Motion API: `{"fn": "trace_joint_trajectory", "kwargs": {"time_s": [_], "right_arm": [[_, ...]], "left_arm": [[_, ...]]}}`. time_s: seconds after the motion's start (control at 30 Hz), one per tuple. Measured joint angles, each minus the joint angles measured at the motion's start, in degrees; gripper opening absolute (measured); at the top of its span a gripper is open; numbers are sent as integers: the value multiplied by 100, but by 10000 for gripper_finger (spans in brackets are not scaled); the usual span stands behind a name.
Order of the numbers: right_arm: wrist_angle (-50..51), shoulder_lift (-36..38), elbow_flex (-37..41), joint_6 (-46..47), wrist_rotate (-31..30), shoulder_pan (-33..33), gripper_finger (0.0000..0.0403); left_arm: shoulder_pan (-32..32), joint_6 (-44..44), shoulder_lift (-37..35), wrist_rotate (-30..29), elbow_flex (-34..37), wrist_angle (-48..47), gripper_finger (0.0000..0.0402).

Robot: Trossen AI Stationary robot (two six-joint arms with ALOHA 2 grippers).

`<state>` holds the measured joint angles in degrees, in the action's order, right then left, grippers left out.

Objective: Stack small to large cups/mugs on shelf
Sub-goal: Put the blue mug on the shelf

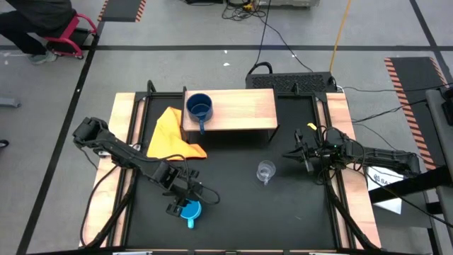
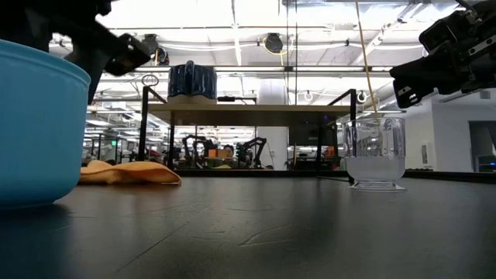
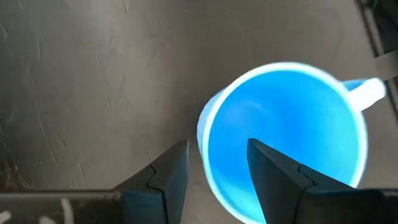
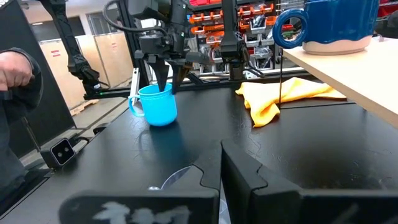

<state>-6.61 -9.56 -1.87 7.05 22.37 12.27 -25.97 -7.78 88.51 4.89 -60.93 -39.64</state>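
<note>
The light blue mug (image 1: 191,211) stands upright on the black tabletop near the front left. My left gripper (image 3: 217,146) points down at its rim and is open. One finger is inside the mug and one outside its wall (image 3: 204,134), on the side away from the handle (image 3: 367,93). The dark blue mug (image 1: 199,108) stands on the left end of the shelf (image 1: 241,110). The clear glass cup (image 1: 265,171) stands on the table in front of the shelf. My right gripper (image 1: 299,154) waits shut, just right of the glass cup.
A yellow-orange cloth (image 1: 172,134) lies on the table beside the shelf's left legs. Wooden rails (image 1: 126,120) run along both table sides. A person's hand (image 4: 12,68) shows beyond the table's edge in the right wrist view. The shelf's right part is bare.
</note>
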Motion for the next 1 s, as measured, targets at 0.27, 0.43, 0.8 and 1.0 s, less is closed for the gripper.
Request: {"fn": "trace_joint_trajectory", "kwargs": {"time_s": [0.27, 0.43, 0.8, 1.0], "right_arm": [[-4, 2, 0, 0, 2, 0, 0], [-2, 2, 0, 1, 2, -2, 0], [-5, 2, 0, 0, 1, 0, 0], [-7, 2, 0, 0, 1, 0, 0]], "left_arm": [[6, -27, 0, 2, 149, 103, 166], [6, -13, 0, 4, 149, 95, 166], [6, 145, 0, 7, 149, 95, 95], [6, 234, 0, -6, 149, 95, 26]]}}
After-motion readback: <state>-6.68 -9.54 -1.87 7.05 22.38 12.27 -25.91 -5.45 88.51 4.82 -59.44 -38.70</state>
